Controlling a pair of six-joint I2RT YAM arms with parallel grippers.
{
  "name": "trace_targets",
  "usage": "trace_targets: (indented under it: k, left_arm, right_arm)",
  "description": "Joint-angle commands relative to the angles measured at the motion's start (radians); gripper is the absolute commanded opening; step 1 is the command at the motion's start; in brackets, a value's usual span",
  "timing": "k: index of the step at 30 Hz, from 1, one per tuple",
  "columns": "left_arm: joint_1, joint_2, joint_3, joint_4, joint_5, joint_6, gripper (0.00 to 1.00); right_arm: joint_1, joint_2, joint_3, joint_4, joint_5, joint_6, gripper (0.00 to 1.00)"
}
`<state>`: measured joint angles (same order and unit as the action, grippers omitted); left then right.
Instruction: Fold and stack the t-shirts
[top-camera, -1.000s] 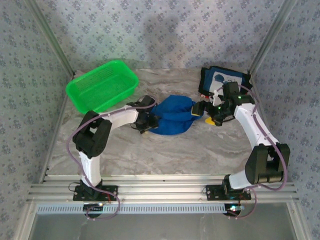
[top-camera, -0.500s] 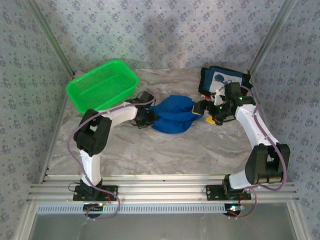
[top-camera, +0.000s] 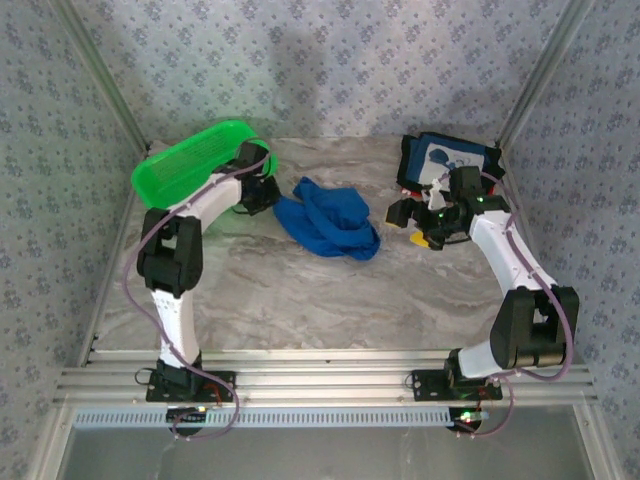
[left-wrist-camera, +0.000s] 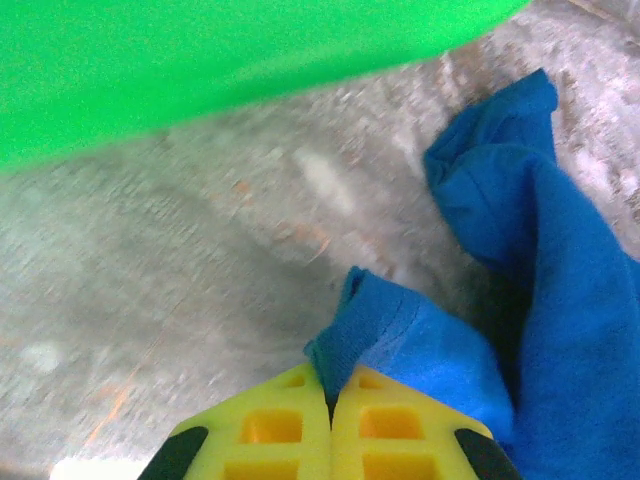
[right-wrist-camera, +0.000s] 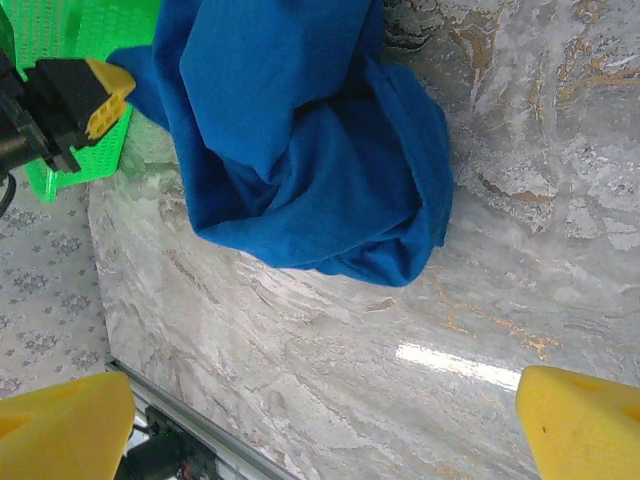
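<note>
Blue t-shirt (top-camera: 328, 222) lies bunched in the middle of the frame. The left gripper (left-wrist-camera: 330, 400) pinches only its tiny edge, so the cloth may slip out. The green basket (top-camera: 190, 160) at upper left is very close and could get bumped. The right gripper (top-camera: 408, 213) is spread wide beside the shirt, near the navy t-shirt (top-camera: 450, 155).

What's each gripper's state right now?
Left gripper: closed, pinching an edge of the blue shirt.
Right gripper: open, holding nothing.
</note>
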<state>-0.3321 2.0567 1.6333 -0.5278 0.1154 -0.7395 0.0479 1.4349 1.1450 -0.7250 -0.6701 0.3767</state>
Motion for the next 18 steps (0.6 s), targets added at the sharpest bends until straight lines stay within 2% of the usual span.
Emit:
trace_targets:
  k: [1, 9, 14, 18]
  left_arm:
    - [-0.002, 0.080, 0.097, -0.027, 0.039, 0.028, 0.00]
    - [0.067, 0.161, 0.209, -0.036, -0.059, -0.002, 0.00]
    - [0.134, 0.180, 0.309, -0.056, -0.126, 0.003, 0.00]
    - [0.167, 0.208, 0.447, -0.116, -0.135, 0.038, 0.00]
  right_arm:
    - [0.006, -0.017, -0.011, 0.007, -0.008, 0.015, 1.00]
    - [0.026, -0.050, -0.032, 0.023, 0.004, 0.035, 1.00]
    - [0.093, -0.065, -0.072, 0.062, 0.026, 0.066, 1.00]
    - [0.131, -0.043, -0.085, 0.048, 0.095, 0.071, 1.00]
